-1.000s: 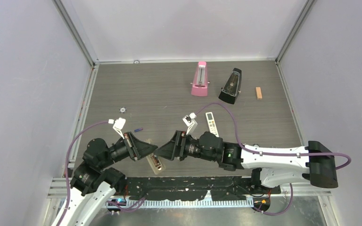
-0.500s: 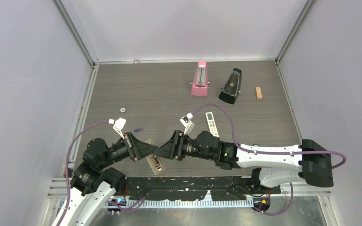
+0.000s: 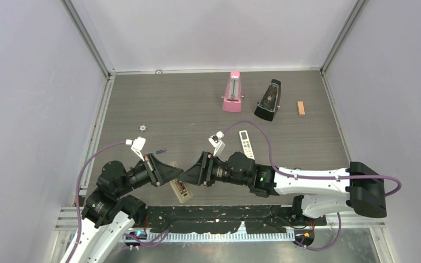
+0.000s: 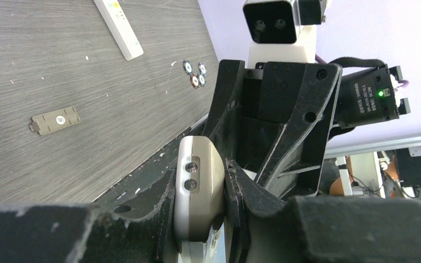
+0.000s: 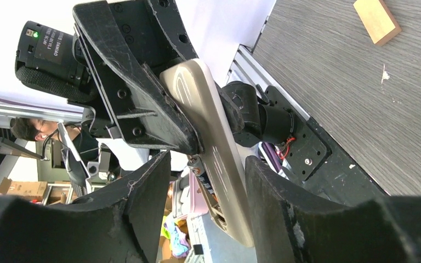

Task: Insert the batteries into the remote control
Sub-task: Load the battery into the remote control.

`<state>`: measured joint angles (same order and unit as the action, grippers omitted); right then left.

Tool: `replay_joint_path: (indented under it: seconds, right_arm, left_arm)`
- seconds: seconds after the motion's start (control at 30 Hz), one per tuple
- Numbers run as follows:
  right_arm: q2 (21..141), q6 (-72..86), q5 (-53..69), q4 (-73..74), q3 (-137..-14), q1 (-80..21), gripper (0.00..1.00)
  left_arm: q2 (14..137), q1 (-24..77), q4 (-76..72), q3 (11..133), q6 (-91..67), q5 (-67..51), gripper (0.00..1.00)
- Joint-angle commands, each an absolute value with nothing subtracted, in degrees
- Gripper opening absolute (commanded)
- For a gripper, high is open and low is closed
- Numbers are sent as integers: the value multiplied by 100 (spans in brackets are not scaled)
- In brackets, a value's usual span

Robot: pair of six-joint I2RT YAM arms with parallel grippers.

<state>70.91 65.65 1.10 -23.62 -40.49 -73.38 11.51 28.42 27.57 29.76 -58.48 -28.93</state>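
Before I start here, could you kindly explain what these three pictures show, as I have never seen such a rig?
These are two robot arms bolted at the near edge of a table. The wide picture looks down from above; the other two come from a camera on each wrist. The left pincer clamps the remote, whose battery bay is uncovered. The right pincer is open, its fingers straddling the remote. On the table lie a battery, a second remote, a pink metronome, a black metronome, an orange block and the grey cover.
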Motion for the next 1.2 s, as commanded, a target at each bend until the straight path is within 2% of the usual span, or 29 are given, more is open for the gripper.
replay_joint_path:
  seconds: [0.0, 0.17, 0.67, 1.0, 1.17]
  right_arm:
    - [7080, 6423, 118, -2599, -3979, -7365, 59]
    - [7005, 6478, 27, -2847, -3838, -7365, 63]
    - [7196, 6820, 107, -3324, -3796, -7367, 66]
    - [7339, 6902, 190, -3464, -3761, -7348, 54]
    - [7411, 6891, 266, -3448, -3773, -7348, 52]
  left_arm:
    - [1082, 2853, 2556, 3063, -6119, -2670, 0]
    - [1041, 2856, 2570, 3031, -6176, -2598, 0]
    - [1048, 2850, 2485, 3009, -6116, -2709, 0]
    - [1000, 2854, 2478, 3025, -6104, -2731, 0]
    - [993, 2850, 2476, 3055, -6113, -2716, 0]
